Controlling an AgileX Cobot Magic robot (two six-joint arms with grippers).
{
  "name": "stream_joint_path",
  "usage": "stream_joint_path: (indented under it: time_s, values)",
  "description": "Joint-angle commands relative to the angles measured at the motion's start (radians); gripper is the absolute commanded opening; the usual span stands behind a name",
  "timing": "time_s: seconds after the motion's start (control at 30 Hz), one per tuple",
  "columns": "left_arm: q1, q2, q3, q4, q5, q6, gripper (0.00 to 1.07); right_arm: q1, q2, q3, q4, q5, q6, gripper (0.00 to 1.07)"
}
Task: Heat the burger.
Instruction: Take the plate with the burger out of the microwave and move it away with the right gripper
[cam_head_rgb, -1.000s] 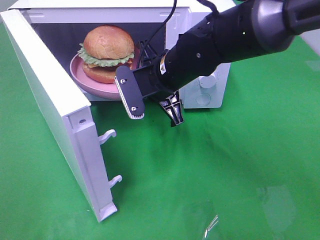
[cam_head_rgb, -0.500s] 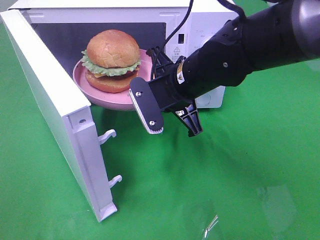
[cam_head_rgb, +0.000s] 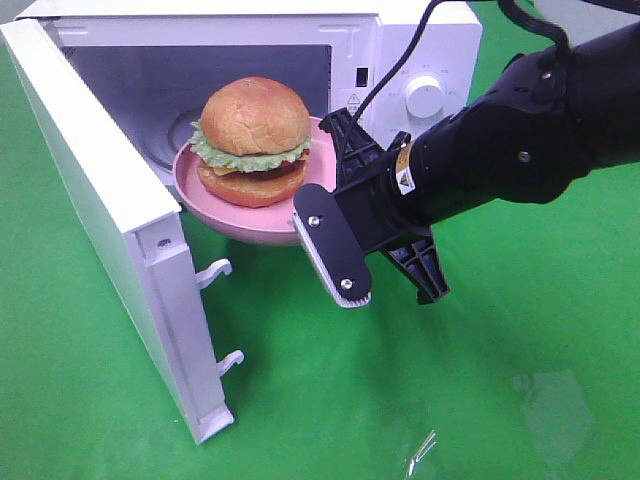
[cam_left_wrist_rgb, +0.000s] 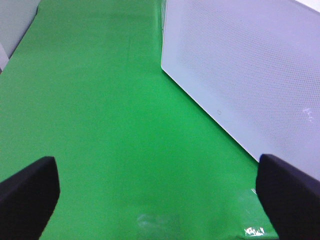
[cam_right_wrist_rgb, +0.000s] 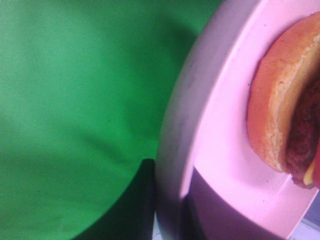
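The burger (cam_head_rgb: 255, 125), with its golden domed bun and green lettuce, rests on a round pink plate (cam_head_rgb: 240, 218) at the mouth of the open white microwave (cam_head_rgb: 425, 45). My right gripper (cam_head_rgb: 328, 172) is shut on the plate's right rim and holds it off the floor of the oven. The right wrist view shows the plate's rim (cam_right_wrist_rgb: 172, 150) pinched between my fingers (cam_right_wrist_rgb: 137, 210), with the bottom bun of the burger (cam_right_wrist_rgb: 272, 115) just beyond. My left gripper (cam_left_wrist_rgb: 160, 200) stands open over bare green cloth, beside the microwave's perforated wall (cam_left_wrist_rgb: 240, 75).
The microwave door (cam_head_rgb: 100, 200) swings wide open to the left, its two latch hooks (cam_head_rgb: 225, 315) sticking out toward the middle. A round knob (cam_head_rgb: 424, 96) sits on the control panel. Green cloth (cam_head_rgb: 500, 380) covers the table.
My right arm has moved right and toward the front, bringing the plate and burger from deeper inside the microwave to its opening. The left gripper stays open.
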Motion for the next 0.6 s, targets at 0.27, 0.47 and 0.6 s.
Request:
stream_joint_path:
  time_s: [0.27, 0.47, 0.6]
  values:
    - [0.002, -0.005, -0.001, -0.003, -0.013, 0.000, 1.00, 0.001, -0.145, 0.107, -0.004, -0.072, 0.004, 0.00]
    - [0.002, -0.005, -0.001, -0.003, -0.013, 0.000, 1.00, 0.001, -0.212, 0.165, -0.004, -0.064, 0.004, 0.00]
    - [0.002, -0.005, -0.001, -0.003, -0.013, 0.000, 1.00, 0.001, -0.252, 0.194, -0.004, -0.056, 0.004, 0.00]
